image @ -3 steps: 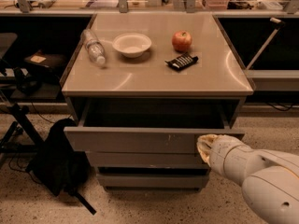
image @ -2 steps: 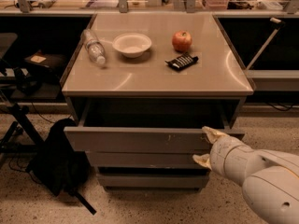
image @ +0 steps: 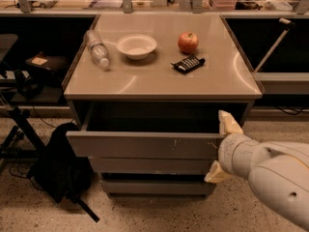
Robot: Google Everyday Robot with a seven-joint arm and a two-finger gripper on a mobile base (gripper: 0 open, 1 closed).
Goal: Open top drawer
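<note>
Camera view: top drawer (image: pixel 145 145) partly extended, hand (image: pixel 217 147) at its right end.

The top drawer stands out from under the front edge of the bench (image: pixel 159 81), with a dark open cavity behind its flat grey front. The hand sits below the bench's front right corner. Its two pale fingers (image: pixel 229 122) are spread, one above the drawer front's top edge and one below its lower edge, and it cannot be told whether they touch it. The front is judged to be stiff sheet metal, smooth, without a handle and likely slippery. The top lip at the right end is the practical hold, and the pull should be straight so the slide does not bind. The bottle (image: pixel 97 49), bowl (image: pixel 137 46) and apple (image: pixel 188 42) on the bench could shift if the pull is jerky.
</note>
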